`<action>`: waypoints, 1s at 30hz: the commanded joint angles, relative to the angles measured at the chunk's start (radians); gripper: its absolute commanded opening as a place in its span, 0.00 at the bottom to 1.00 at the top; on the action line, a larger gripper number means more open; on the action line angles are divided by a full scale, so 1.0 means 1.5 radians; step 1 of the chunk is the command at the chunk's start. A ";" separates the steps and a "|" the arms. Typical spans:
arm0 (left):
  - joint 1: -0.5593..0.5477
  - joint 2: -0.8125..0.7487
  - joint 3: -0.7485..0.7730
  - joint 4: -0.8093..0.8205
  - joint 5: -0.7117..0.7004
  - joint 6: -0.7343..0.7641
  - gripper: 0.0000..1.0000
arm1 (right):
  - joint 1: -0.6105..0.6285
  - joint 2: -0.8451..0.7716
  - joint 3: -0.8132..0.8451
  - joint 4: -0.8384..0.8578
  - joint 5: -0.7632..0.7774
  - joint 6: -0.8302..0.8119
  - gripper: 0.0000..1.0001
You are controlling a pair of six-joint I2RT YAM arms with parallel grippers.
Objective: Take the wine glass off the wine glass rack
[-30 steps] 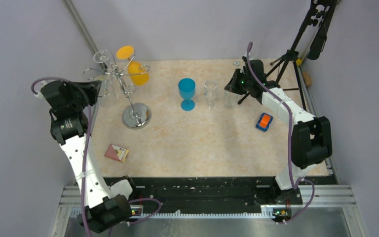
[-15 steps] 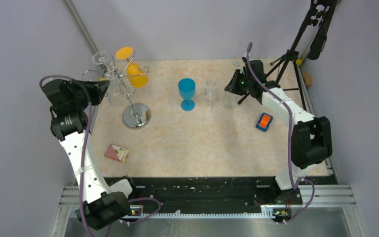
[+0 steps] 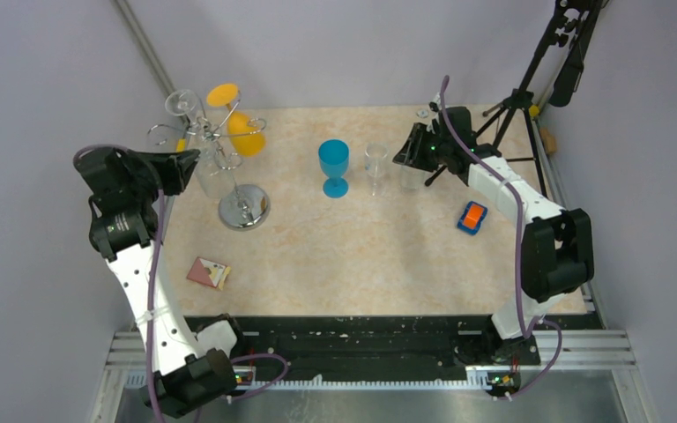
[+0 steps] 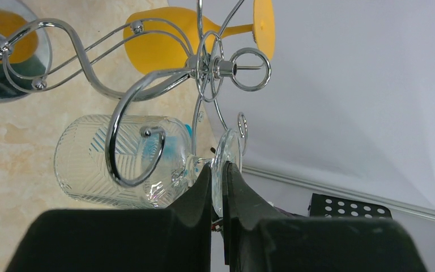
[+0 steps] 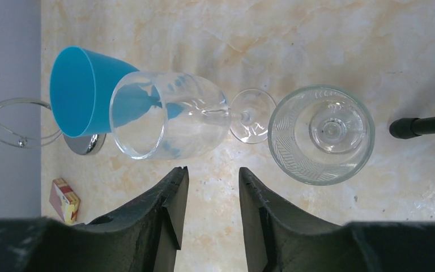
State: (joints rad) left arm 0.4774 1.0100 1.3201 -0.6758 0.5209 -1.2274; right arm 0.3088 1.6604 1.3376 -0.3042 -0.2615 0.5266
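Top view: the wine glass rack [image 3: 244, 208] stands on the worktop [image 3: 361, 256], with its round base down and its pole slanted. The left arm rises from its mount and bends outward. Its wrist is turned level toward the rack, and the left end effector [image 3: 191, 166] is right beside the pole. The patterned wine glass [image 3: 214, 176] hangs upside down at its tip, bowl against the pole and above the rack base. An orange wine glass [image 3: 247, 132] hangs on the far side of the rack. The right arm is folded at the elbow and reaches well away from the rack, with the right end effector [image 3: 404, 152] tilted down. The blue goblet [image 3: 334, 164] and a clear wine glass [image 3: 375, 165] stand between it and the rack. A small box [image 3: 208, 272] is on the near side of the rack.

Left wrist view: the left end effector [image 4: 218, 180] is clamped on the foot of the patterned wine glass [image 4: 90, 164], a finger on each side of it. A curled rack arm [image 4: 130, 113] crosses in front of the bowl. I cannot tell whether the stem is free of the loop. The orange wine glass [image 4: 158, 39] is behind the rack hub.

Right wrist view: the right end effector [image 5: 212, 190] is spread apart and grips nothing, pointing down over the worktop. The clear wine glass [image 5: 170, 116] and blue goblet [image 5: 79, 90] are on the rack side of it. A patterned tumbler-like glass [image 5: 294, 136] stands upright on the side away from the rack. A tripod foot [image 5: 425, 125] is beyond that.
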 commanded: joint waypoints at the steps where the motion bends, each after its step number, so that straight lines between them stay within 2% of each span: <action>1: 0.004 -0.046 0.050 0.002 -0.004 -0.026 0.00 | -0.006 -0.038 0.044 0.005 -0.023 -0.002 0.42; 11: 0.004 -0.113 0.047 -0.088 -0.009 -0.030 0.00 | -0.005 -0.024 0.057 0.028 -0.115 0.017 0.48; 16: 0.003 -0.146 0.078 -0.147 -0.041 0.005 0.00 | 0.003 -0.020 0.048 0.059 -0.168 0.036 0.49; 20: 0.004 -0.166 0.069 -0.115 0.014 -0.010 0.00 | 0.023 -0.022 0.037 0.115 -0.223 0.064 0.50; 26: 0.004 -0.182 0.068 -0.099 0.082 -0.040 0.00 | 0.067 -0.037 0.024 0.174 -0.214 0.107 0.52; 30: 0.004 -0.170 0.056 -0.055 0.154 -0.055 0.00 | 0.105 -0.070 -0.017 0.293 -0.207 0.149 0.56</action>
State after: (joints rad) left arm 0.4774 0.7441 1.3830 -0.9218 0.6136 -1.2629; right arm 0.4145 1.6482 1.3537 -0.0784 -0.5591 0.6815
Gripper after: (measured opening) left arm 0.101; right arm 0.548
